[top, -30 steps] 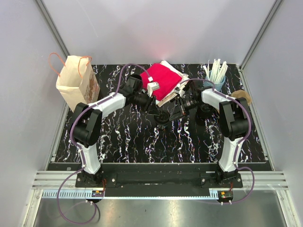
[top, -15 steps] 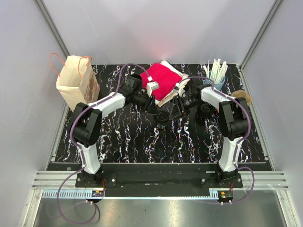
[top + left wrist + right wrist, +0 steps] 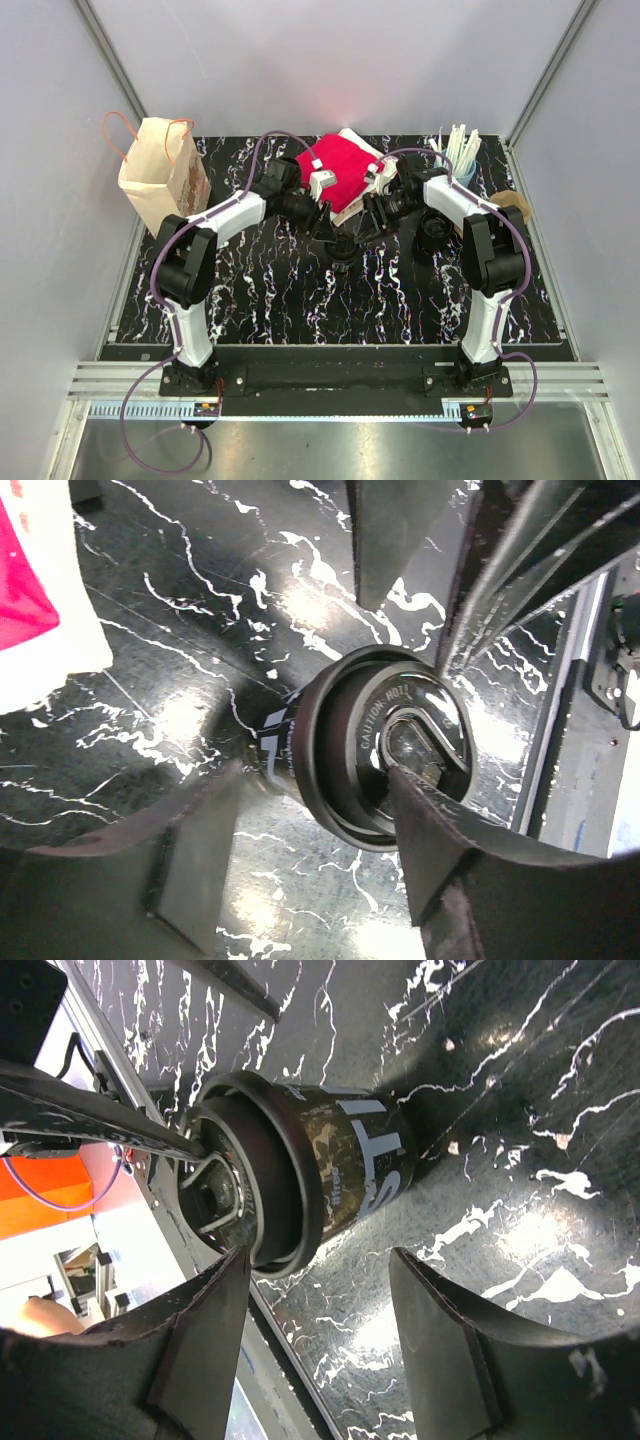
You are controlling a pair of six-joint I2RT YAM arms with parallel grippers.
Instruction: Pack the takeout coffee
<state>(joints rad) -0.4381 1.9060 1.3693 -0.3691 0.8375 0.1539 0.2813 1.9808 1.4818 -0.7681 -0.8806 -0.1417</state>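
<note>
Black lidded paper coffee cup [image 3: 343,250] stands upright mid black marbled table [image 3: 260,300], btw both arms; left gripper [image 3: 315,780] jaws apart around the top, nothing clamped; right gripper [image 3: 320,1260] apart too, cup just beyond. IMO grip low on the body w/ one arm; keep it level; then over to the brown paper bag [image 3: 160,180].

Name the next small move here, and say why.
Probably close the left pincer on the black lidded takeout cup: it stands upright at the tips of that pincer's open fingers, lid already on, and the brown paper bag waits on the left arm's side.
</note>
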